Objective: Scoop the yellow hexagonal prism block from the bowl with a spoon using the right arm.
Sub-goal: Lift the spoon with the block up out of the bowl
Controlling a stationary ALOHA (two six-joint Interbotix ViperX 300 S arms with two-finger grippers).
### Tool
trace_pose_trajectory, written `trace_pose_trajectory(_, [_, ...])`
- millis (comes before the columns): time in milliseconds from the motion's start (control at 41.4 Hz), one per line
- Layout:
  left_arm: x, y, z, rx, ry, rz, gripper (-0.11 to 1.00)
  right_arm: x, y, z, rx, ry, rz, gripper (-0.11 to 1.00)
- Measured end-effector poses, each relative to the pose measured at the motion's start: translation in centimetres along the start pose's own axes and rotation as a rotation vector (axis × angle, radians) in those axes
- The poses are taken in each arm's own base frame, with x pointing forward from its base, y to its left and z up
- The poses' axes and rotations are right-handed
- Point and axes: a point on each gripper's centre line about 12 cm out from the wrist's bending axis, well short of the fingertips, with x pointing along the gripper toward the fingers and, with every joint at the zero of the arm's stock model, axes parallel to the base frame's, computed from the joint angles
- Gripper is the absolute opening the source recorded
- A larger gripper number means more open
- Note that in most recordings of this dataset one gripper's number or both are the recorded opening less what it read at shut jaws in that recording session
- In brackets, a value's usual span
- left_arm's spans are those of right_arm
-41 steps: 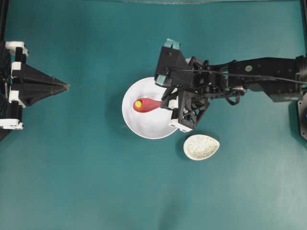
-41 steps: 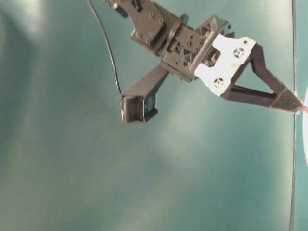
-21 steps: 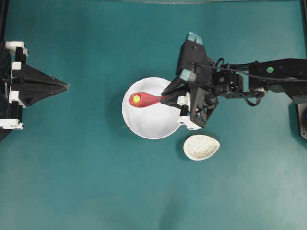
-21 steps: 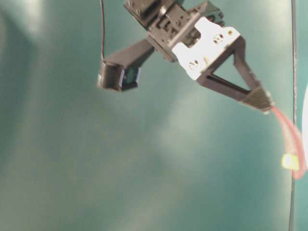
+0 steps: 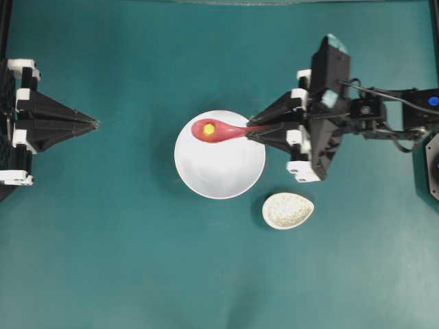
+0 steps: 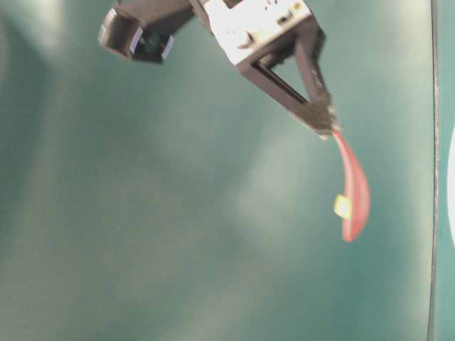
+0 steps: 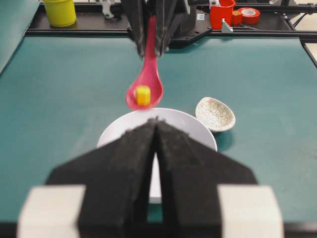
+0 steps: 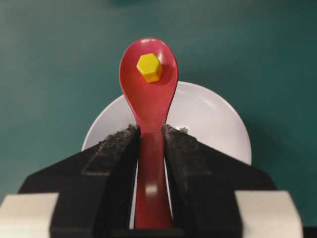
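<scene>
The yellow hexagonal prism block [image 5: 208,129] [image 8: 149,67] lies in the scoop of the pink-red spoon [image 5: 223,131] [image 8: 148,99]. My right gripper [image 5: 257,131] [image 8: 149,130] is shut on the spoon's handle and holds it level above the white bowl [image 5: 219,171] [image 8: 208,119]. From table level the spoon [image 6: 353,195] hangs in the air with the block [image 6: 343,206] on it. The bowl's inside shows nothing else. My left gripper [image 5: 92,123] [image 7: 156,121] is shut and holds nothing, at the far left, pointing at the bowl [image 7: 188,124].
A small speckled egg-shaped spoon rest [image 5: 288,210] [image 7: 215,114] sits just right of the bowl's near side. Beyond the mat's far edge stand a yellow cup [image 7: 59,11], a red holder [image 7: 222,15] and a tape roll [image 7: 247,14].
My right gripper has risen and drawn back to the right, lifting the spoon with the yellow block out of the bowl. The left arm has not moved.
</scene>
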Motion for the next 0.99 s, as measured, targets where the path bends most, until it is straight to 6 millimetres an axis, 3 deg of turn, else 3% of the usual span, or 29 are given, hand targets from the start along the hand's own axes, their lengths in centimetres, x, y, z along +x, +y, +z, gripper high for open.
trace_pose_trajectory(266, [0.0, 0.0, 0.1, 0.000, -0.003, 0.000, 0.01, -2.1, 0.1, 0.5, -0.017, -0.042, 0.011, 0.24])
trace_pose_trajectory(992, [0.3, 0.0, -0.3, -0.003, 0.017, 0.000, 0.01, -2.9, 0.4, 1.4, -0.042, -0.080, 0.022, 0.24])
